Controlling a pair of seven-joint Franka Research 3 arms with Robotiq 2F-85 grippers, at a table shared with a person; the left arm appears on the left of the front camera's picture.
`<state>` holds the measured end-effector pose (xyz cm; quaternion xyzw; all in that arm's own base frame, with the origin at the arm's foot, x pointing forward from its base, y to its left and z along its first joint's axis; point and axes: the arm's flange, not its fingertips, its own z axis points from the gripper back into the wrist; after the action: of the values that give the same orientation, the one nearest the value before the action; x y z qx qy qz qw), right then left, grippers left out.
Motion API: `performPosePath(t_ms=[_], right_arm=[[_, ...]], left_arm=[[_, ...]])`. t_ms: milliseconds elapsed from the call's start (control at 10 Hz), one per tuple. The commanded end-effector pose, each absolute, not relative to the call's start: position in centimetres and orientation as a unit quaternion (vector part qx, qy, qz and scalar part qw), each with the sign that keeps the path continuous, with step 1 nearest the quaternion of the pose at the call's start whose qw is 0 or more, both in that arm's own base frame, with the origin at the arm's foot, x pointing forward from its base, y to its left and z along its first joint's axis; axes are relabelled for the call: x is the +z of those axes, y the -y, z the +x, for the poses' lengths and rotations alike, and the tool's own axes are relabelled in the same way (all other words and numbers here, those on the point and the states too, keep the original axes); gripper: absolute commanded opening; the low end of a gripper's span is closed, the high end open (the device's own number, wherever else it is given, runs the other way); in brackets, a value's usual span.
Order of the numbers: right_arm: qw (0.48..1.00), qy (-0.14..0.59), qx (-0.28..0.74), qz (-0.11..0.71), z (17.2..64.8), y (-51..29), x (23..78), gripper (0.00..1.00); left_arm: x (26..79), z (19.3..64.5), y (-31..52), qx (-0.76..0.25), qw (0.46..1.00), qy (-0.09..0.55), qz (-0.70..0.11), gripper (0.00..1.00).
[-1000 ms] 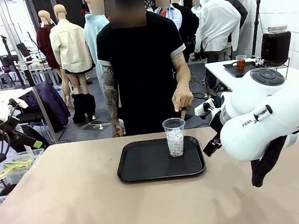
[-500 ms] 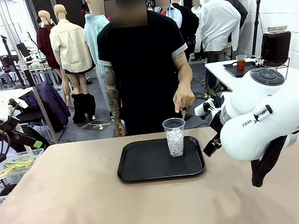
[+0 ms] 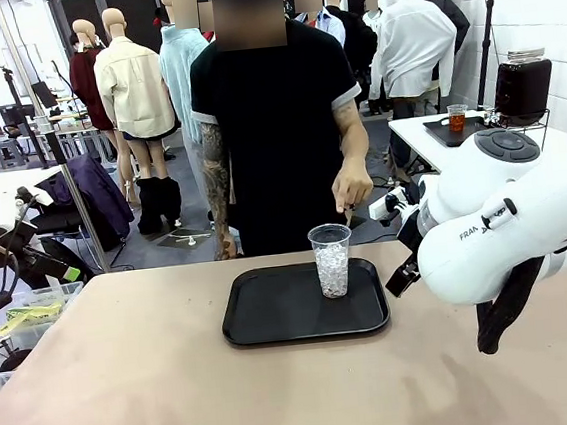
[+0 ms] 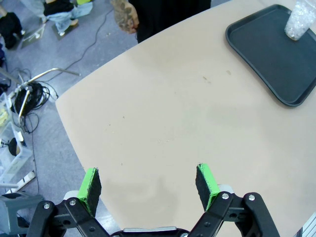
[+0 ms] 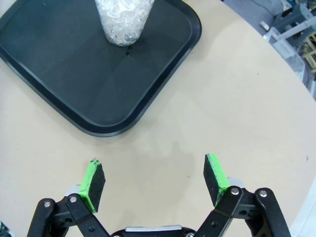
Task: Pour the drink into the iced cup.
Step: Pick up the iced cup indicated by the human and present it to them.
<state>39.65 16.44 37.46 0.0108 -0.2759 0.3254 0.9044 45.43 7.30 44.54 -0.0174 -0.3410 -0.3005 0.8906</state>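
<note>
The iced cup, a clear plastic cup full of white ice, stands upright at the back right of a black tray. In the right wrist view the iced cup is ahead of my right gripper, which hangs open over bare table just off the tray. My left gripper is open too, above bare table, with the tray and iced cup far off at the top right. Dark drink fills a jar on a side table at the far right.
A person in a black shirt stands at the far edge, one hand hanging just behind the cup. A small cup of amber liquid sits by the jar. My right arm's white body bulks over the table's right side.
The person's hand has shifted a little to the right. Both grippers and the cup have stayed still.
</note>
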Motion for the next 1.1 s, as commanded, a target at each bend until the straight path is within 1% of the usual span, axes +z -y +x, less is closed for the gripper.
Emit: performPosePath(t_ms=[0,100,300,400,500,600,700,800,1000], right_arm=[[0.893,0.246,0.375,0.026,40.8,-14.2,39.3,1.00],[0.887,0.215,0.408,0.030,41.8,-13.4,40.3,1.00],[0.869,0.146,0.471,0.039,45.3,-11.6,41.0,1.00],[0.845,0.145,0.513,0.036,47.0,-10.4,41.4,1.00],[0.812,0.162,0.560,0.025,48.5,-9.3,41.7,1.00],[0.792,0.178,0.584,0.015,50.0,-8.3,42.0,1.00],[0.778,0.184,0.600,0.022,52.0,-7.5,42.1,1.00],[0.785,0.170,0.596,0.025,53.9,-7.0,41.7,1.00],[0.756,0.165,0.630,0.060,55.9,-7.3,40.8,1.00]], left_arm=[[44.6,45.4,-7.5,-0.300,0.891,0.341,-0.016,1.00],[44.6,45.4,-7.5,-0.300,0.891,0.341,-0.016,1.00],[44.6,45.4,-7.5,-0.300,0.891,0.341,-0.016,1.00],[44.6,45.4,-7.5,-0.300,0.891,0.341,-0.016,1.00],[44.6,45.4,-7.5,-0.300,0.891,0.341,-0.016,1.00],[44.6,45.4,-7.5,-0.300,0.891,0.341,-0.016,1.00],[44.6,45.4,-7.5,-0.300,0.891,0.341,-0.016,1.00],[44.6,45.4,-7.5,-0.300,0.891,0.341,-0.016,1.00],[44.6,45.4,-7.5,-0.300,0.891,0.341,-0.016,1.00]])
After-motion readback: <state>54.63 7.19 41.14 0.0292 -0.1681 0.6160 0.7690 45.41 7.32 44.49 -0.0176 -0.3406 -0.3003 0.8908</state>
